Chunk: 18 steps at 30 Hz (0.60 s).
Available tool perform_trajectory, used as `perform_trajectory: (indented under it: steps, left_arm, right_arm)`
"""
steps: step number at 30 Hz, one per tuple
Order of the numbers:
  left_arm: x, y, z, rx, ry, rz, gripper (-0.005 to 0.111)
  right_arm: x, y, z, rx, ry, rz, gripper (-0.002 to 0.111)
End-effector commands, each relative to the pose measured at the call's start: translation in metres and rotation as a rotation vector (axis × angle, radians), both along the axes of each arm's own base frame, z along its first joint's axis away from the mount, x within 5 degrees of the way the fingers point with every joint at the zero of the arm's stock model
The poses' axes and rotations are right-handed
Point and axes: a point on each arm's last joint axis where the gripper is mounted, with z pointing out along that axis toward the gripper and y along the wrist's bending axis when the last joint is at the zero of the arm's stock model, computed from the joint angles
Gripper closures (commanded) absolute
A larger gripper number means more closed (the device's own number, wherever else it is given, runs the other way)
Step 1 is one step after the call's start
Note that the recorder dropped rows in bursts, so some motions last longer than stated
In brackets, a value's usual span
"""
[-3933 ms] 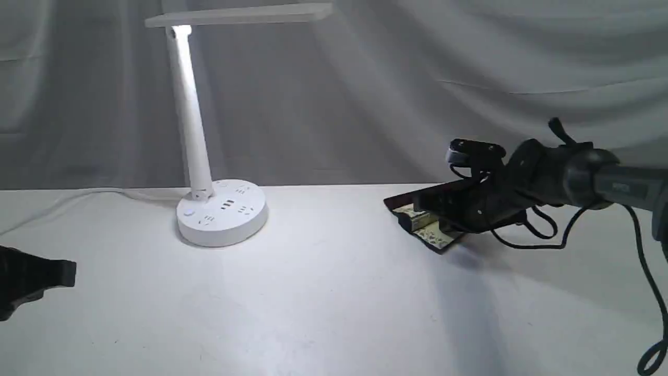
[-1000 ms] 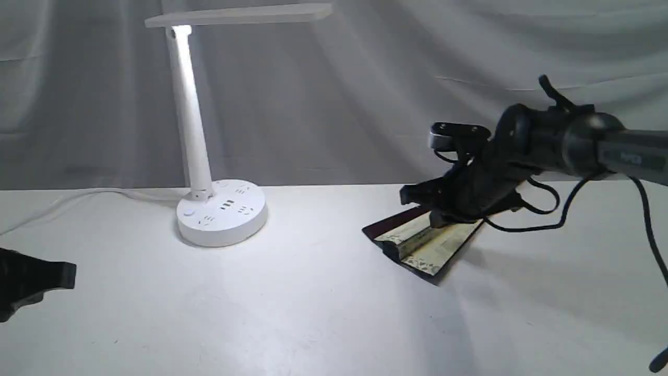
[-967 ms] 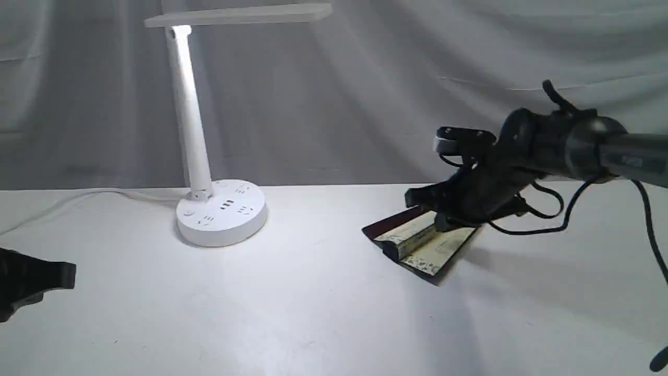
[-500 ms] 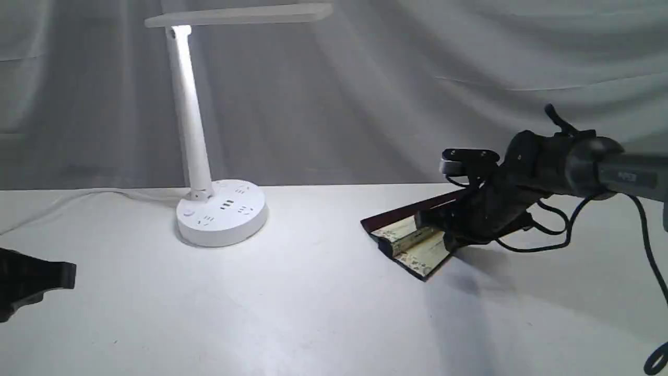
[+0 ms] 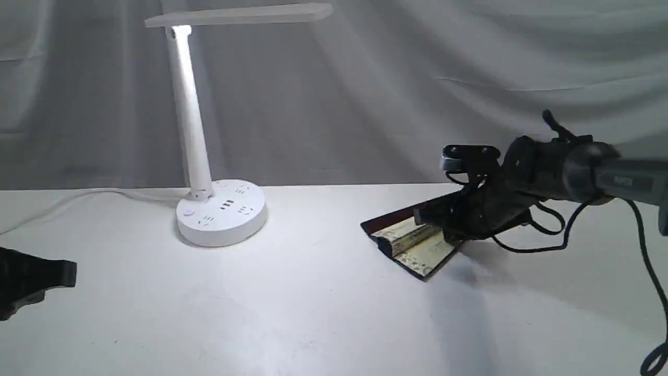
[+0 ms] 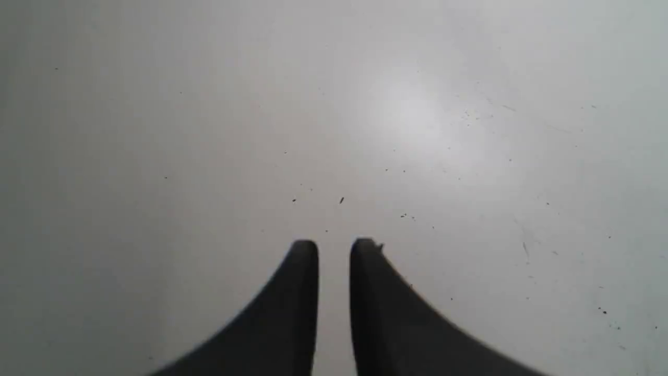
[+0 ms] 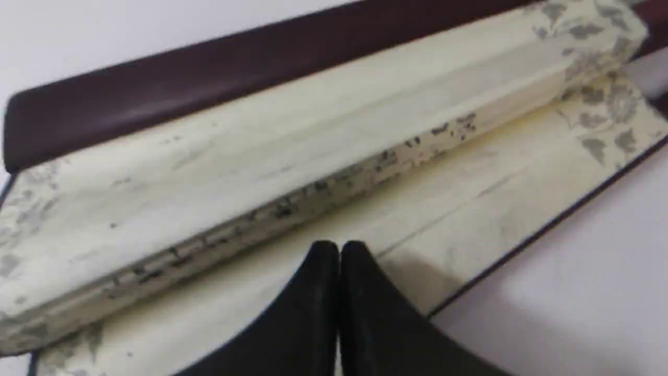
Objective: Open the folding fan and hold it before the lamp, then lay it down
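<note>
The folding fan (image 5: 412,245), partly spread, lies on the tabletop (image 5: 313,313) at the lamp's (image 5: 222,214) three o'clock. Only the wrist views show the right tool (image 7: 339,244) pinched shut over its leaf and the left tool (image 6: 334,242) narrowly parted, empty.

The exterior camera sits well above the table (image 5: 313,318) and faces across it toward the draped grey backdrop (image 5: 417,73). It stands far enough back to take in the whole lamp (image 5: 221,213) at left and the folding fan (image 5: 412,246) at right. The left wrist camera looks steeply down past the left gripper (image 6: 334,243) onto bare tabletop, from close by. The right wrist camera looks down past the right gripper (image 7: 339,245) from very near, so the fan fills most of its frame. The exterior and right wrist views share the fan and the tabletop beside it. The exterior and left wrist views share only tabletop and that gripper's end.
</note>
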Motion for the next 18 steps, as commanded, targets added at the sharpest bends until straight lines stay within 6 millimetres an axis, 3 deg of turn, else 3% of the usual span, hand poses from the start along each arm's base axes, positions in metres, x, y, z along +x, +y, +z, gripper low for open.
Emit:
perform_trajectory:
  steps: [1,6,13,18]
  left_arm:
    - [0.002,0.0,0.002,-0.01,-0.012,0.009,0.095]
    - [0.002,0.0,0.002,-0.012,-0.012,0.009,0.095]
    - [0.002,0.0,0.002,-0.012,-0.012,0.009,0.095]
    - [0.002,0.0,0.002,-0.011,-0.01,0.009,0.095]
  right_arm:
    - [-0.006,0.001,-0.017,-0.001,0.085,0.026,0.108]
    - [-0.016,0.004,-0.027,-0.001,0.198,0.091,0.108]
    - [-0.021,0.007,-0.013,0.021,0.23,0.119,0.108]
    - [-0.026,0.02,-0.012,0.034,0.281,0.157,0.108]
